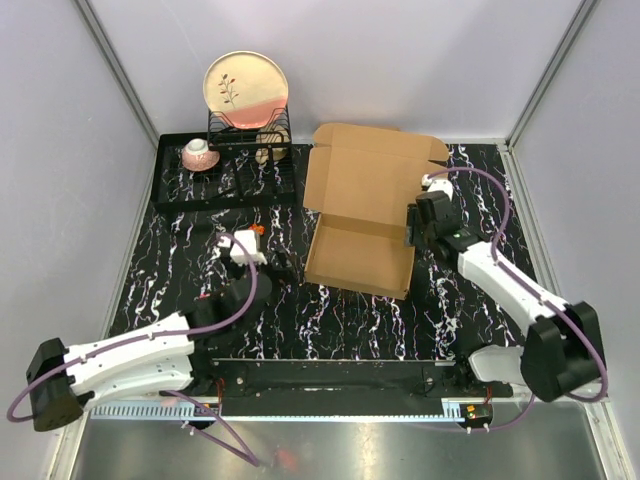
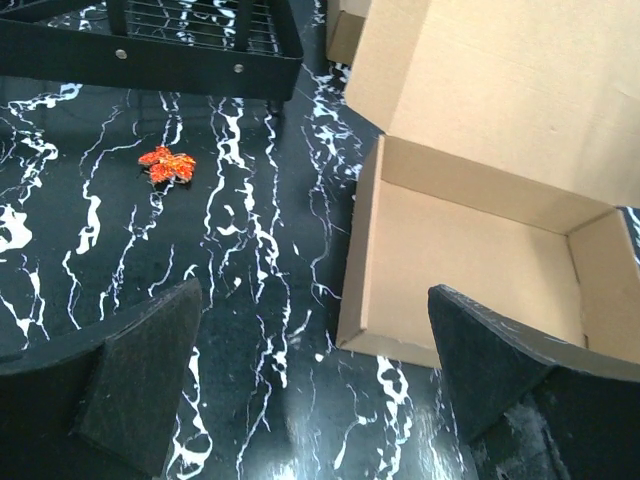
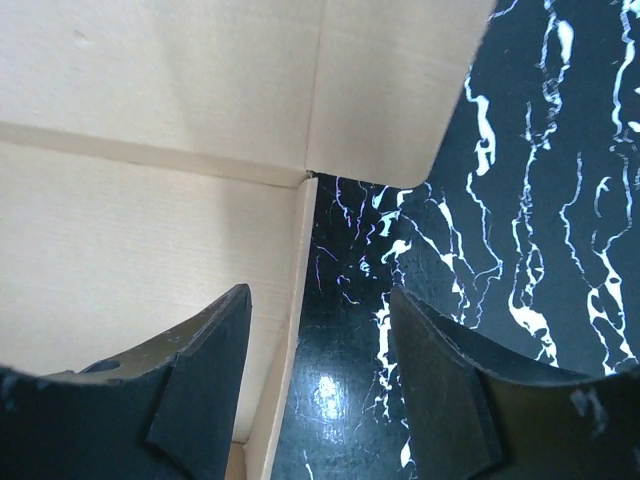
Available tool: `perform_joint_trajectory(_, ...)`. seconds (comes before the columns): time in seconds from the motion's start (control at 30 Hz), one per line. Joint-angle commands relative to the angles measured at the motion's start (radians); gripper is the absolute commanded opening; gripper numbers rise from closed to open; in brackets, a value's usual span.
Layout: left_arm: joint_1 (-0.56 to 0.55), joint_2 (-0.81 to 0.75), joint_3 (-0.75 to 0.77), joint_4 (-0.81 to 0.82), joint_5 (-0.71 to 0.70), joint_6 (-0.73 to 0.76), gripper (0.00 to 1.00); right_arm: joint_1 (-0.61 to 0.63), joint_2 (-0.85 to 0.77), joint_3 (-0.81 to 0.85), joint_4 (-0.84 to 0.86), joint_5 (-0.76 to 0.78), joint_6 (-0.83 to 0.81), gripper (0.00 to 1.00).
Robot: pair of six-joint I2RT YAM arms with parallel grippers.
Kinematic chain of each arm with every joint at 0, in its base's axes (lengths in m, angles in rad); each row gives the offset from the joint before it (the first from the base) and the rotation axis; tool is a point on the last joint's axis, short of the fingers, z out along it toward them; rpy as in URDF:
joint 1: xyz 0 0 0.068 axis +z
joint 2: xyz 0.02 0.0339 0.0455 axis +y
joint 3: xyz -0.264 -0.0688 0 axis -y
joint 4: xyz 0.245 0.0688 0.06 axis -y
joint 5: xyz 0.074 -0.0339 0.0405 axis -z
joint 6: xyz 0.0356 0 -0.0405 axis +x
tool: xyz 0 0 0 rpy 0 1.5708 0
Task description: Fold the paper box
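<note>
In the left wrist view the left gripper has its fingers spread wide and empty, with the paper box ahead to its right. The box lies mid-frame in the top view on the black marbled table, a shallow tray with its lid open behind. At the box's right edge the right gripper is parted astride the side wall, perhaps not touching it. Upper left, a dish rack holds a plate.

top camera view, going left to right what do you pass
pink cup → left gripper → paper box → right gripper
</note>
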Motion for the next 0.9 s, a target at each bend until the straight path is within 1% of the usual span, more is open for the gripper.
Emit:
perform_joint_trajectory(0.0,0.158,0.081,0.084,0.028,0.178,-0.024,0.99,0.008,-0.128,0.033,-0.073,0.031,0.054,0.64)
perform_joint_trajectory(0.03,0.192,0.127,0.091,0.038,0.221,-0.033,0.99,0.008,-0.153,0.028,-0.076,0.028,0.062,0.64)
perform_joint_trajectory(0.07,0.223,0.153,0.111,0.050,0.300,-0.034,0.99,0.008,-0.174,0.022,-0.081,0.009,0.074,0.64)
perform_joint_trajectory(0.1,0.269,0.179,0.124,0.062,0.325,-0.034,0.99,0.008,-0.220,0.010,-0.081,-0.001,0.083,0.64)
perform_joint_trajectory(0.17,0.307,0.259,0.163,0.087,0.373,-0.028,0.99,0.008,-0.263,-0.007,-0.076,-0.044,0.107,0.63)
perform_joint_trajectory(0.2,0.334,0.286,0.177,0.111,0.419,-0.018,0.99,0.008,-0.295,-0.028,-0.070,-0.064,0.114,0.63)
perform_joint_trajectory(0.23,0.343,0.346,0.193,0.118,0.433,-0.011,0.99,0.008,-0.308,-0.036,-0.070,-0.083,0.121,0.63)
perform_joint_trajectory(0.27,0.354,0.372,0.220,0.127,0.454,-0.001,0.99,0.008,-0.320,-0.045,-0.070,-0.101,0.138,0.62)
perform_joint_trajectory(0.3,0.367,0.401,0.234,0.140,0.507,0.003,0.99,0.006,-0.340,-0.062,-0.068,-0.115,0.141,0.62)
perform_joint_trajectory(0.33,0.372,0.452,0.248,0.145,0.531,0.009,0.99,0.008,-0.349,-0.071,-0.065,-0.129,0.144,0.62)
perform_joint_trajectory(0.4,0.377,0.492,0.268,0.186,0.597,0.023,0.99,0.008,-0.383,-0.097,-0.065,-0.143,0.149,0.61)
perform_joint_trajectory(0.57,0.391,0.641,0.317,0.202,0.635,0.039,0.99,0.008,-0.478,-0.136,-0.064,-0.190,0.163,0.60)
perform_joint_trajectory(0.67,0.392,0.716,0.343,0.207,0.657,0.032,0.92,0.009,-0.520,-0.139,-0.067,-0.207,0.169,0.59)
perform_joint_trajectory(0.7,0.392,0.743,0.345,0.219,0.667,0.025,0.86,0.008,-0.524,-0.137,-0.068,-0.207,0.169,0.59)
perform_joint_trajectory(0.8,0.392,0.779,0.338,0.233,0.680,-0.001,0.77,0.009,-0.524,-0.133,-0.079,-0.202,0.160,0.59)
perform_joint_trajectory(0.83,0.392,0.785,0.335,0.236,0.681,-0.006,0.71,0.008,-0.523,-0.134,-0.081,-0.205,0.158,0.59)
perform_joint_trajectory(0.87,0.392,0.790,0.331,0.236,0.678,-0.012,0.68,0.008,-0.518,-0.133,-0.079,-0.210,0.158,0.59)
